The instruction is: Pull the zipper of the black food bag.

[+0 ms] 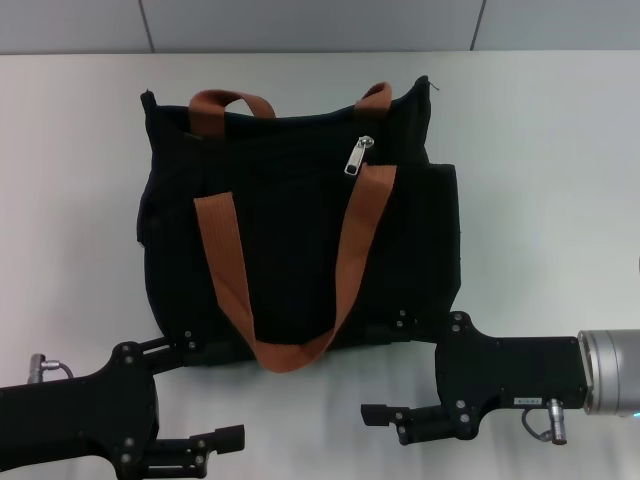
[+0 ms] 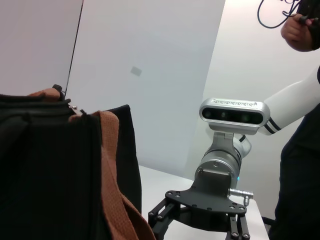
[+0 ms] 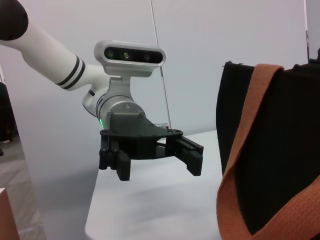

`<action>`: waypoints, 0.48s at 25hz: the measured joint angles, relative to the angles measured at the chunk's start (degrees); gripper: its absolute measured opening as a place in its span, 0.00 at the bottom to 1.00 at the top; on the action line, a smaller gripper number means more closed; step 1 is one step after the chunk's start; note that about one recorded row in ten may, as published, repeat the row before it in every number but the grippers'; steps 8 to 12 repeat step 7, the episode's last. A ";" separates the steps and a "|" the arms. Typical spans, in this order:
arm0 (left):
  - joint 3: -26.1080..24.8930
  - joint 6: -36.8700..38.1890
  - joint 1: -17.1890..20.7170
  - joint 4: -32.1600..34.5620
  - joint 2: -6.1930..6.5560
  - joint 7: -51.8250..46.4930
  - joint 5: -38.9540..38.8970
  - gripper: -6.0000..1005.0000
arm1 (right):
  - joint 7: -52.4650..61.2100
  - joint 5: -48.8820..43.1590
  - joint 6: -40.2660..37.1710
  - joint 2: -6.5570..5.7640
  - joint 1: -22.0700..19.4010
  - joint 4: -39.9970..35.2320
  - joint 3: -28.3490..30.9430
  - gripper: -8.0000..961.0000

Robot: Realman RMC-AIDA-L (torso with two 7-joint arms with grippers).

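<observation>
The black food bag (image 1: pixel 290 240) stands upright on the white table, its two orange-brown strap handles (image 1: pixel 232 270) across it. The zipper (image 1: pixel 359 155), a small silver pull tab, sits on the zip line near the bag's far edge, right of the middle. My left gripper (image 1: pixel 215 392) is open and empty at the bag's near left corner. My right gripper (image 1: pixel 385 370) is open and empty at the bag's near right corner. Both are far from the zipper. The right wrist view shows the bag (image 3: pixel 280 150) and the open left gripper (image 3: pixel 157 167). The bag also shows in the left wrist view (image 2: pixel 45 170).
The white table (image 1: pixel 540 170) stretches to both sides of the bag and ends at a grey wall behind it. The right arm's wrist and camera (image 2: pixel 232 115) show in the left wrist view. A person's hand (image 2: pixel 300 30) is at the far corner there.
</observation>
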 joint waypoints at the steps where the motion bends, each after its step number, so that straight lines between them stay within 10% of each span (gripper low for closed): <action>1: 0.00 0.00 0.00 0.00 -0.01 0.00 0.00 0.83 | -0.39 0.02 -0.03 0.01 0.00 0.20 0.14 0.85; 12: 0.01 0.00 0.00 0.01 -0.04 -0.11 0.17 0.83 | -1.23 0.10 -0.24 0.00 -0.02 0.53 0.40 0.85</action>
